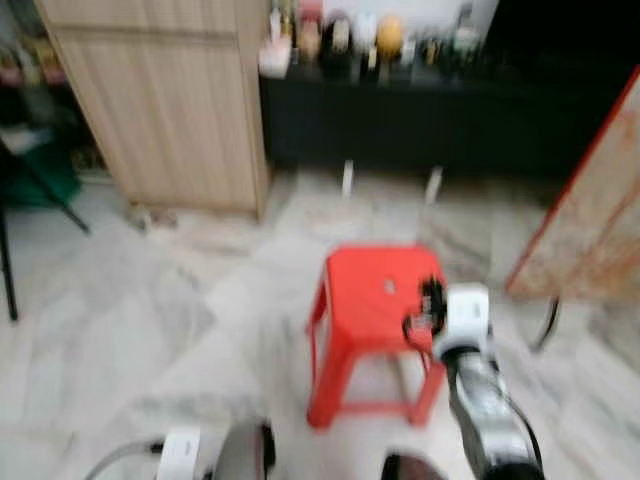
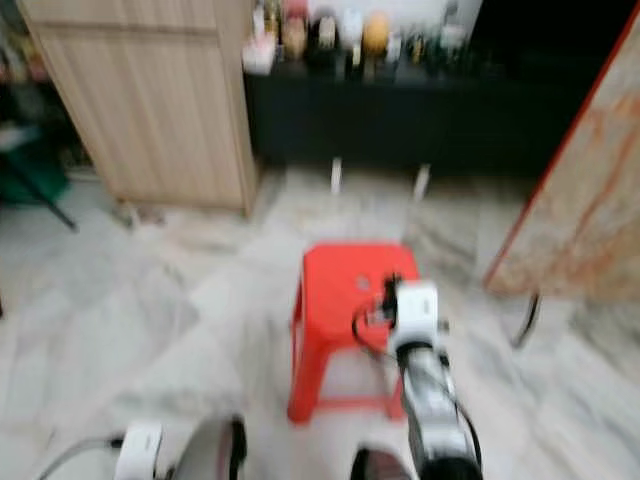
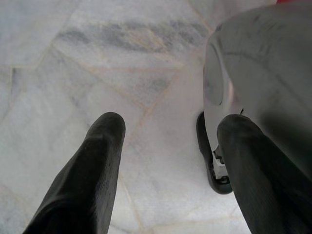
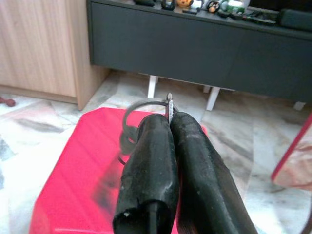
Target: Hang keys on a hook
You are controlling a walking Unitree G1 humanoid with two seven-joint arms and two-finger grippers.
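Note:
My right gripper (image 4: 169, 119) is shut on a thin metal key ring (image 4: 168, 103), whose wire loop curves out beside the fingertips. It hovers over the seat of a red plastic stool (image 1: 370, 290), toward the seat's right side, and the silver right arm (image 1: 485, 395) reaches forward from below. The left gripper (image 3: 168, 126) hangs low over the marble floor, its two black fingers (image 3: 105, 134) spread open with nothing between them. Both eye views are blurred.
A light wooden cabinet (image 1: 170, 100) stands at the back left. A low black sideboard (image 1: 430, 125) runs along the back wall with several small items on top. A red-edged board (image 1: 590, 220) leans at the right. Two black legs of a stand are at the left.

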